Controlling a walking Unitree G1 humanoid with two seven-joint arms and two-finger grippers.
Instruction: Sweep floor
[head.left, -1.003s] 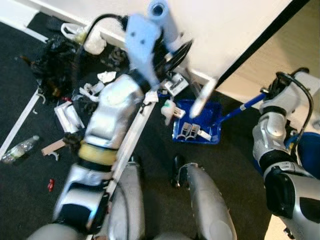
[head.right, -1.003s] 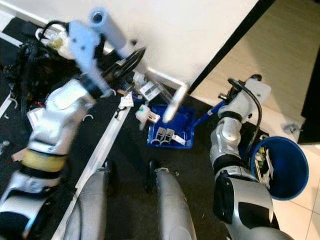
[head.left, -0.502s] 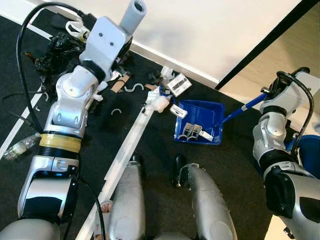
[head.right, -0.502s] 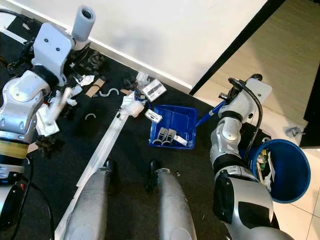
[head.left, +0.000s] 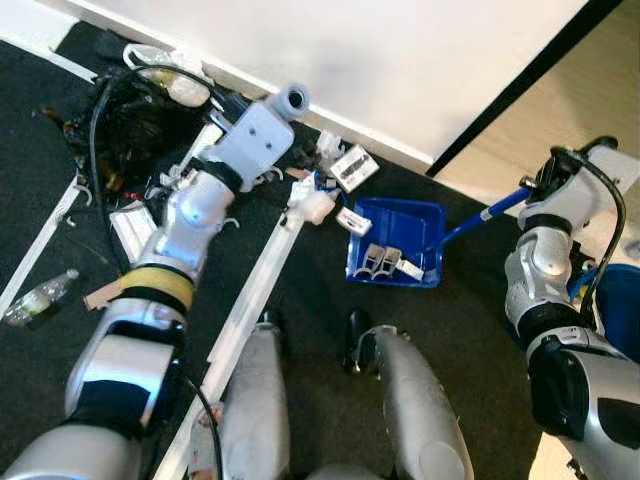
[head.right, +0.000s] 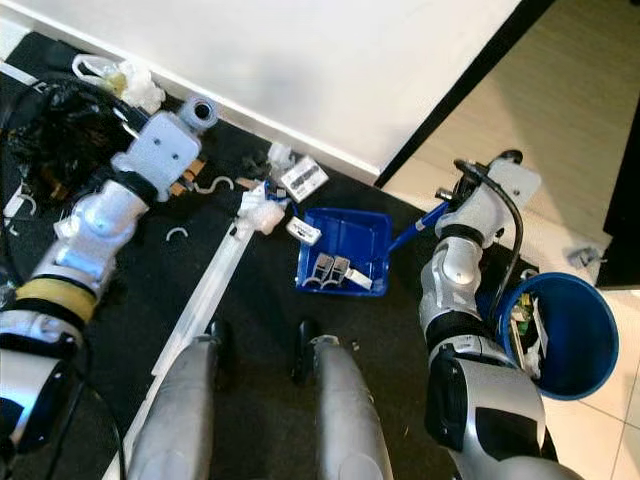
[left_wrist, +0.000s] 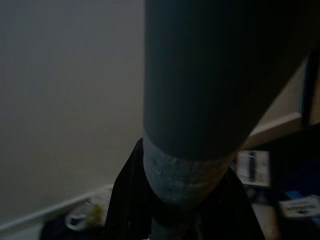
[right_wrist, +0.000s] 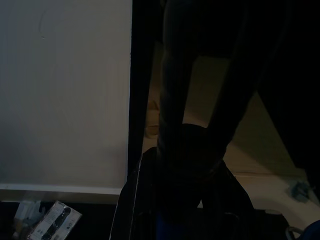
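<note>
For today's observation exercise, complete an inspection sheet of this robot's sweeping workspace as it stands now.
Surface: black carpet with white strips.
Job's things: blue plastic dustpan on the carpet, holding small grey pieces; its blue handle runs to the right gripper. Grey tube in the left gripper.
Clutter: white packets, hooks, black tangle, clear bottle.
Grippers: both closed on what they hold.
Cables: black cable along the left arm.
Surroundings: white wall, blue bin.
</note>
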